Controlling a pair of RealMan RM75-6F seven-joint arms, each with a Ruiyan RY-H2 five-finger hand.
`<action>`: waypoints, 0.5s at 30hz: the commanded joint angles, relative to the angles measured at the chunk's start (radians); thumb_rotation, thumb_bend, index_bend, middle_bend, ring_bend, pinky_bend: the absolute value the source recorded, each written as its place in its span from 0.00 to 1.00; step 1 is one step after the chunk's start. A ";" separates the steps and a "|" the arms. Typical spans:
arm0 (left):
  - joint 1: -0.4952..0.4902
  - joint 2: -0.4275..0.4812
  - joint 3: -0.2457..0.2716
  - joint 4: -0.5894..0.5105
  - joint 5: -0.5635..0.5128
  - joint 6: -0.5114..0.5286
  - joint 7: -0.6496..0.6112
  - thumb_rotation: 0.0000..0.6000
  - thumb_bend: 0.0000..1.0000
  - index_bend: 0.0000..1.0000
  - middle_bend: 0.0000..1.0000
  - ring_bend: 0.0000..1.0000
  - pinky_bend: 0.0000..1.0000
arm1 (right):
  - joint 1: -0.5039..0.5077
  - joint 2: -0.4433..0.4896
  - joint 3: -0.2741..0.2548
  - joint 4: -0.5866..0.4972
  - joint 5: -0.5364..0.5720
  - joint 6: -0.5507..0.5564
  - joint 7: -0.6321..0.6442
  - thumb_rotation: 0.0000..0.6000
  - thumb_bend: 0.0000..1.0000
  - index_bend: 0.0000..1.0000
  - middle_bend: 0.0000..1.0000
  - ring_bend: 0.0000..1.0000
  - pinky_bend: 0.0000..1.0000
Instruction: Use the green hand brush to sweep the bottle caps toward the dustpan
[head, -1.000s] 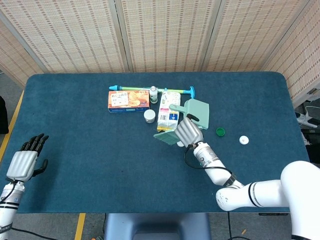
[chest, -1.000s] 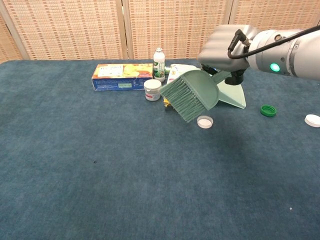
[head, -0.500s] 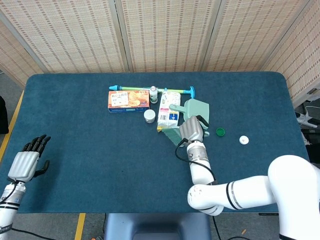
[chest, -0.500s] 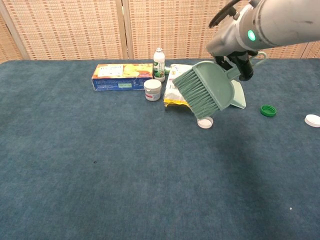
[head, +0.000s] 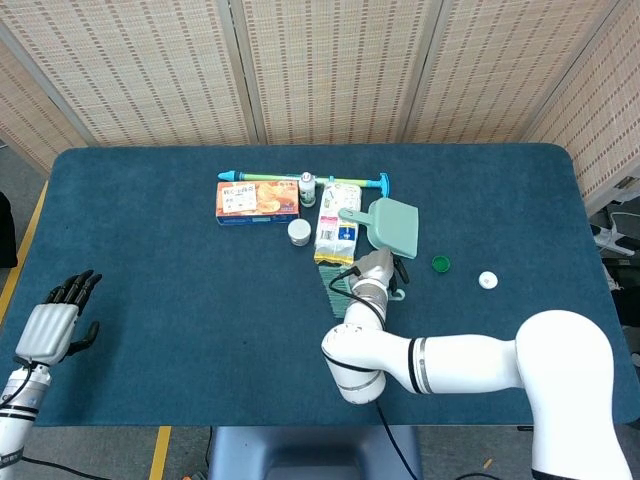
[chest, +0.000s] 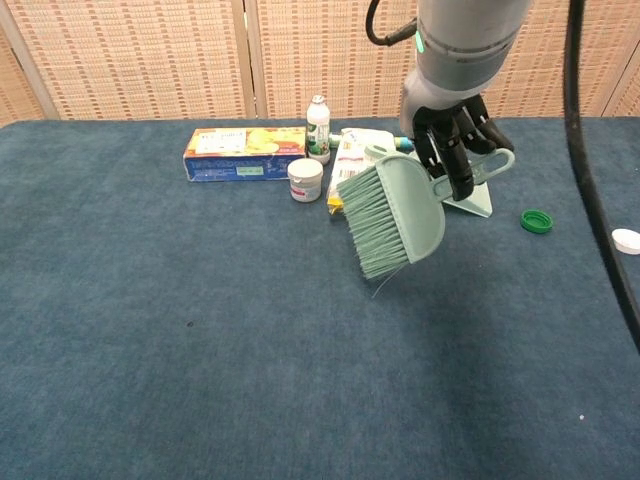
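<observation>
My right hand (chest: 450, 140) grips the handle of the green hand brush (chest: 393, 214), whose bristles point down and to the left just above the cloth. In the head view the same hand (head: 376, 270) sits in front of the green dustpan (head: 393, 222), which lies flat behind it. Right of the brush lie a green cap (chest: 536, 221) and, further out, a white cap (chest: 626, 240). They also show as the green cap (head: 441, 263) and the white cap (head: 488, 280). My left hand (head: 48, 326) rests open at the table's front left edge, holding nothing.
Behind the brush stand an orange box (head: 258, 200), a small white jar (head: 299, 232), a little bottle (head: 307, 187) and a snack packet (head: 336, 228). A long blue-green rod (head: 300, 177) lies at the back. The dustpan (chest: 474, 201) peeks out behind the brush.
The right arm has swung round and the brush has dropped lower and nearer. The white cap that lay under its bristles is no longer visible. The left hand has stayed put.
</observation>
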 joint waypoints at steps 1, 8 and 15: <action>0.001 0.001 -0.002 0.002 -0.004 0.000 -0.002 1.00 0.46 0.00 0.00 0.05 0.17 | -0.007 -0.045 0.015 0.084 0.011 -0.021 -0.035 1.00 0.40 1.00 0.89 0.61 0.52; 0.001 0.000 0.000 0.004 -0.002 0.000 -0.004 1.00 0.46 0.00 0.00 0.05 0.17 | -0.027 -0.109 0.025 0.206 -0.015 -0.021 -0.099 1.00 0.40 1.00 0.89 0.61 0.52; -0.001 -0.002 -0.003 0.006 -0.005 -0.002 -0.001 1.00 0.46 0.00 0.00 0.05 0.17 | -0.070 -0.149 0.027 0.271 -0.064 -0.038 -0.142 1.00 0.40 1.00 0.89 0.61 0.52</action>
